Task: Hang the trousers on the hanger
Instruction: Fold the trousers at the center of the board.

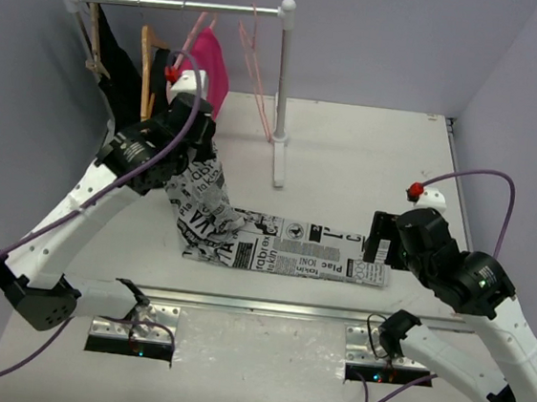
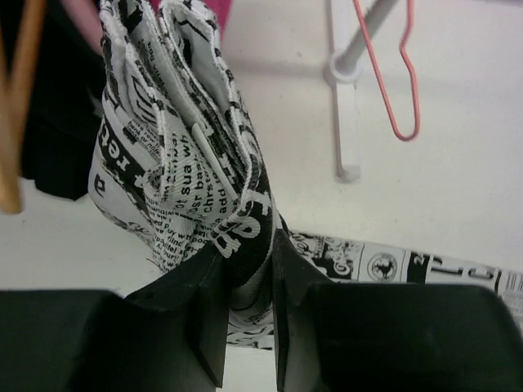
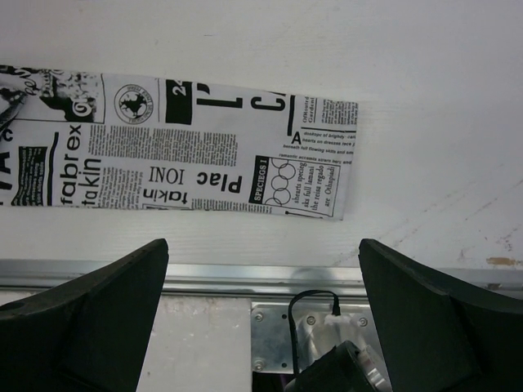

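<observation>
Trousers (image 1: 283, 246): one end is bunched and raised off the table (image 1: 368, 164). The remainder lies flat in a folded strip running to the right, parallel to the near edge. The printed text is legible on the flat part in the right wrist view. The free end of the strip has a straight edge and rests on the table.

Left gripper (image 2: 249, 269): clenched on the raised end. The left wrist view shows several folded layers of the fabric pinched between both fingers, with the bundle standing up beyond the fingertips. In the top view this gripper sits beside the left part of the clothes rack (image 1: 183, 5), in front of the hanging garments.

Right gripper (image 3: 263, 269): released, with its fingers spread wide and nothing between them. It hovers at the free end of the strip, above the table's near side, and is not touching the fabric.

Hanger (image 1: 262, 100): thin pink wire, hanging from the rack's bar near the right-hand post. It is bare and well apart from the trousers.

Other items on the bar, left of the hanger: a pink garment (image 1: 211, 65), a wooden hanger (image 1: 148, 64) and black garments (image 1: 118, 75). A metal strip (image 1: 267, 306) runs along the table's near edge.
</observation>
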You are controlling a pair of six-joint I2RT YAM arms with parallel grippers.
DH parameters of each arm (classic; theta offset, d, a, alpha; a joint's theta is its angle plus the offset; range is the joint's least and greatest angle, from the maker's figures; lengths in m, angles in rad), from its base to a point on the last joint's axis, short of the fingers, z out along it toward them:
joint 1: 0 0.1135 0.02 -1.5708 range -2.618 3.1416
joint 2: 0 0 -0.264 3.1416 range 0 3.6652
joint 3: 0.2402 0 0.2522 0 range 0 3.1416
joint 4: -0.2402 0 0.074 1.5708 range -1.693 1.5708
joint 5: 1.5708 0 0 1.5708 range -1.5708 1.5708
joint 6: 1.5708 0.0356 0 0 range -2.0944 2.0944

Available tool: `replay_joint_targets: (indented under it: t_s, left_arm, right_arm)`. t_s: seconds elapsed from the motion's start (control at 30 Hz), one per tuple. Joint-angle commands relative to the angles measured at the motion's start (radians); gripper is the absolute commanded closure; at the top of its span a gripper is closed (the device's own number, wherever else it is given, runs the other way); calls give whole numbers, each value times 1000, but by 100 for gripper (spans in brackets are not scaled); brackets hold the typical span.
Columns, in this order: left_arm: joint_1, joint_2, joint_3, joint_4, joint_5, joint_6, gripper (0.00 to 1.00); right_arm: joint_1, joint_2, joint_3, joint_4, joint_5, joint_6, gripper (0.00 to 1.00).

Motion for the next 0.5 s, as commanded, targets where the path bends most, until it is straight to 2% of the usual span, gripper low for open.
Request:
replay_joint_targets:
  t_s: [0.0,0.1,0.2,0.3,0.47]
  left_arm:
    - [-2,55,30,177,240,188,100]
    - [-2,64,102,183,433,200,100]
    - [-2,81,187,164,532,209,100]
    - [-2,122,288,103,523,209,100]
    - [-1,136,463,-6,397,158,100]
  right_arm:
    - [-3,11,26,44,-1,-7,1]
    - [-4,15,44,32,6,-14,1]
    - [-5,17,64,19,20,-18,1]
    - [-5,13,71,16,22,-21,1]
    - [-5,15,69,9,25,-23,1]
